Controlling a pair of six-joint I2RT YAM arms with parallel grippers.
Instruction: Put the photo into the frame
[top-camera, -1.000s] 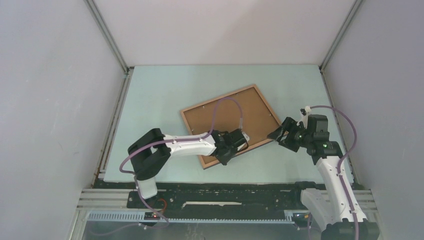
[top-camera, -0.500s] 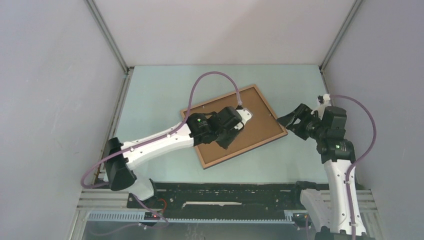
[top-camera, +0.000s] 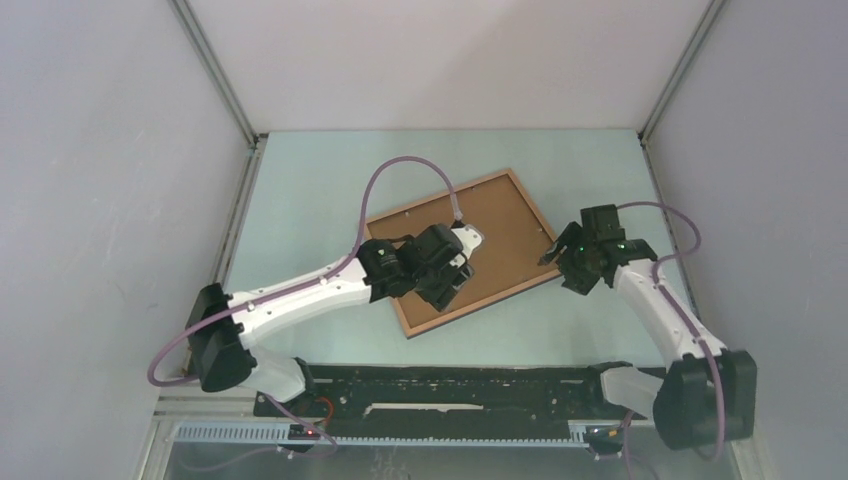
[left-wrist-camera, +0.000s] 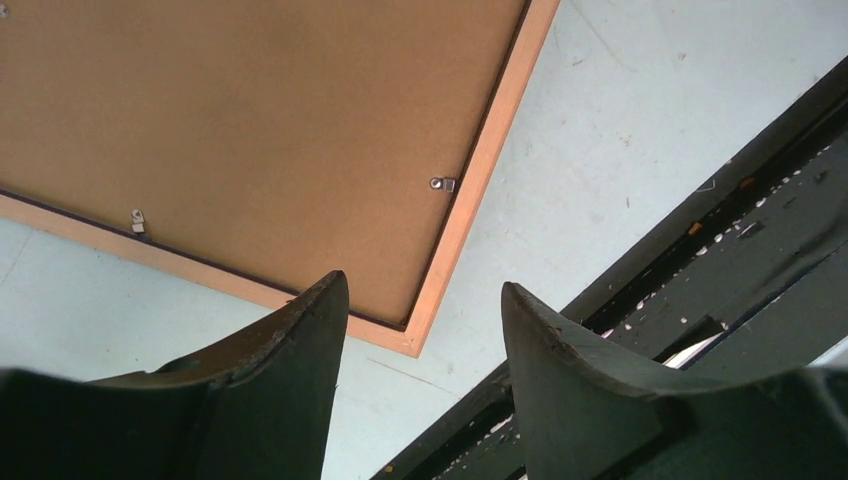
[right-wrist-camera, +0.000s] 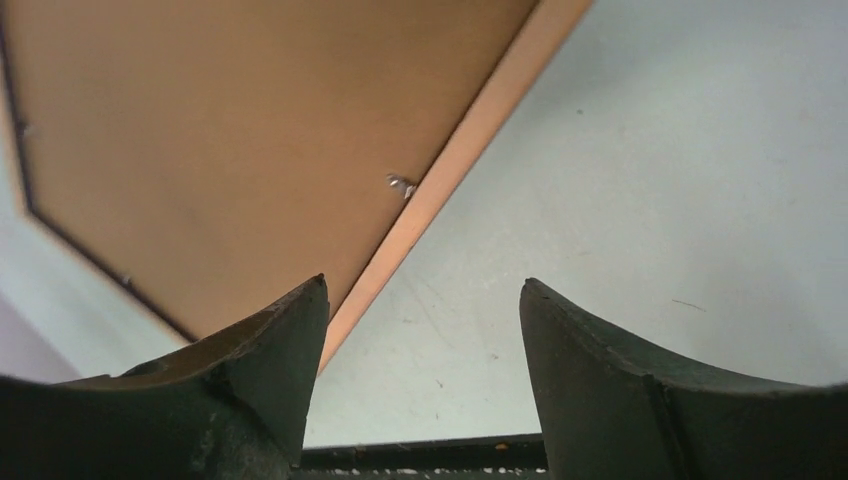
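Frame (top-camera: 535, 209) face down, both grippers empty

Top view: the frame lies flat and askew on the pale table (top-camera: 300, 200), its light wood rim upward around the brown backing board (top-camera: 505, 235). The left gripper (top-camera: 450, 285) hangs over the board's near part. The right gripper (top-camera: 556, 266) sits at the frame's right corner. The photo shows nowhere. It may lie under the board, but that cannot be told.

Left wrist view: the fingers stand well apart with nothing between them, above the frame's near corner. Two small metal tabs (left-wrist-camera: 443, 184) sit at the board's edge, just inside the rim.

Right wrist view: the fingers are spread wide and hold nothing. They straddle the rim where it meets bare table, and one more tab shows at the board's edge.

Judgement: with the board seated in the frame, the work looks to be at the closing step, fastening the back. Turning a tab would call for a narrow, exact fingertip push along the rim while the other arm steadies the frame against sliding.

No brand, label or readable writing appears in any view.
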